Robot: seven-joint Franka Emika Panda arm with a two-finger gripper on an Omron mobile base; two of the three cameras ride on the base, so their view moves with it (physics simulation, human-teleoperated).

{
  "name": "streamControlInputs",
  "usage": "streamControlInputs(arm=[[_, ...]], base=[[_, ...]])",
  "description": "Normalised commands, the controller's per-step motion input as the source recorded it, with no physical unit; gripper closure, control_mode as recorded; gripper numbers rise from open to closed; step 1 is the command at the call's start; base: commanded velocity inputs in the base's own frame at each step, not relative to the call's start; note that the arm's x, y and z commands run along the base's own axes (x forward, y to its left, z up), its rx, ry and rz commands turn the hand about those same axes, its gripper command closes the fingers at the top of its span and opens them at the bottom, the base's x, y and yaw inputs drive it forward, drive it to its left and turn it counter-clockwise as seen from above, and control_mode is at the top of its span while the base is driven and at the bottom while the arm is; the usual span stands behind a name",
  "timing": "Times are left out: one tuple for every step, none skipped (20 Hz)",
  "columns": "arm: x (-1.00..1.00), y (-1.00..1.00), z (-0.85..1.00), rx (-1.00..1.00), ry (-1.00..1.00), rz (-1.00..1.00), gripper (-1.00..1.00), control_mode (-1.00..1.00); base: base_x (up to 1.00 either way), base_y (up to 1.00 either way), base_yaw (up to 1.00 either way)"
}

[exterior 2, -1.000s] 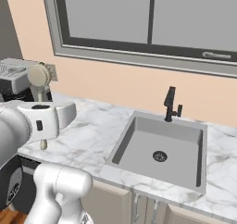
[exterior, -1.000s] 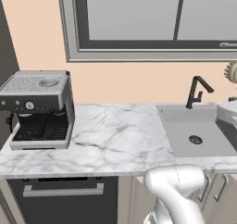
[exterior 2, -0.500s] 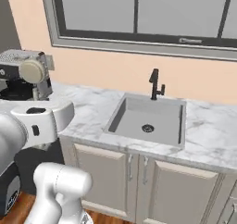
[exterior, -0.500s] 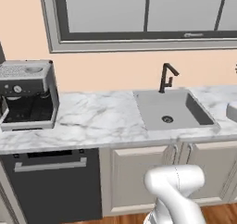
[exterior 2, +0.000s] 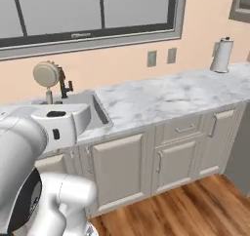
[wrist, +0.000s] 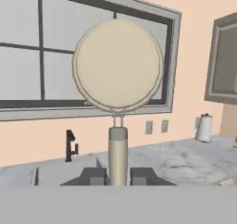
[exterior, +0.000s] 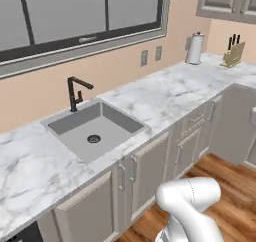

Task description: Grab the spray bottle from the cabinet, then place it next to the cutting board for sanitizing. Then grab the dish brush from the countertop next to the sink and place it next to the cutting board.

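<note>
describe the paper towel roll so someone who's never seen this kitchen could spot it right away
Follow the white marble countertop rightward from the sink, toward the corner under the wall cabinets. The paper towel roll stands upright against the peach wall. It is a plain white cylinder with a dark cap; the knife block beside it is tan and slanted.

Countertop (exterior: pixel 175 93) right of sink (exterior: pixel 95 128) bare; faucet (exterior: pixel 75 92), paper towel roll (exterior: pixel 195 48), knife block (exterior: pixel 232 53) along wall

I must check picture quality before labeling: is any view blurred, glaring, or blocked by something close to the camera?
Hand view: the dish brush in the shut gripper looms large and covers much of the window. Right base view: the arm hides part of the sink. Left base view: soft, even light, no glare, edges slightly blurry.
</note>
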Motion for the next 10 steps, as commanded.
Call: streamControlInputs(arm=[[0.0,0.0,0.0,0.0,0.0,0.0,1.0,1.0],[0.0,0.0,0.0,0.0,0.0,0.0,1.0,1.0],[0.0,0.0,0.0,0.0,0.0,0.0,1.0,1.0],[0.0,0.0,0.0,0.0,0.0,0.0,1.0,1.0],[0.0,0.0,0.0,0.0,0.0,0.0,1.0,1.0],[0.0,0.0,0.0,0.0,0.0,0.0,1.0,1.0],[0.0,0.0,0.0,0.0,0.0,0.0,1.0,1.0],[0.0,0.0,0.0,0.0,0.0,0.0,1.0,1.0],[0.0,0.0,0.0,0.0,0.0,0.0,1.0,1.0],[0.0,0.0,0.0,0.0,0.0,0.0,1.0,1.0]], base=[[0.0,0.0,-1.0],[0.0,0.0,-1.0],[0.0,0.0,-1.0],[0.0,0.0,-1.0],[0.0,0.0,-1.0],[0.0,0.0,-1.0],[0.0,0.0,-1.0],[0.08,0.11,-0.99],[0.28,0.12,-0.92],[0.51,0.14,-0.85]])
